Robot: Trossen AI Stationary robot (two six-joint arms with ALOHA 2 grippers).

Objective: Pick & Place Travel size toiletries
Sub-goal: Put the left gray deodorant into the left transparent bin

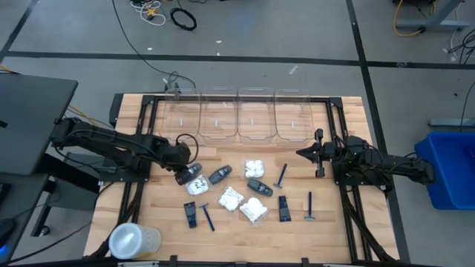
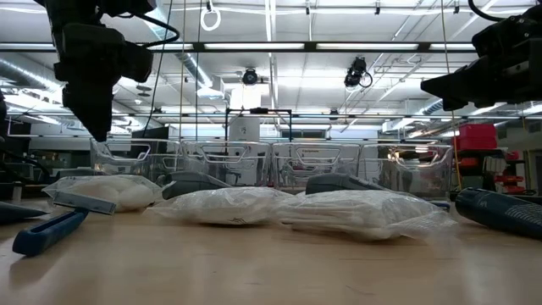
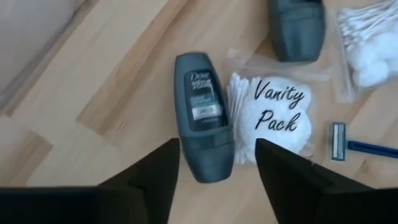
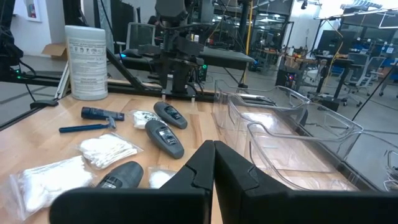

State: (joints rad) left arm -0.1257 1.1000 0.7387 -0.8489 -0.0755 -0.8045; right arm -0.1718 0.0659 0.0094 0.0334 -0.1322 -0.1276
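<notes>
The toiletries lie spread on the wooden table: dark grey oval cases [image 1: 220, 175], white crinkly packets [image 1: 231, 199], black tubes [image 1: 284, 208] and blue razors [image 1: 310, 206]. My left gripper [image 1: 187, 176] hovers open over one dark grey case [image 3: 202, 115], which lies flat beside a "Vanity Pack" packet [image 3: 277, 115]. In the left wrist view its fingers stand on either side of the case's near end without touching it. In the low view the left gripper [image 2: 89, 85] hangs above the table. My right gripper [image 1: 308, 153] waits shut near the table's right side, over bare wood.
A row of clear plastic bins [image 1: 237, 119] stands along the far edge. A large translucent round container [image 1: 133, 241] sits at the near left corner. Another dark case [image 3: 297, 25] and a razor [image 3: 348, 146] lie close to the left gripper. Bare wood lies left of it.
</notes>
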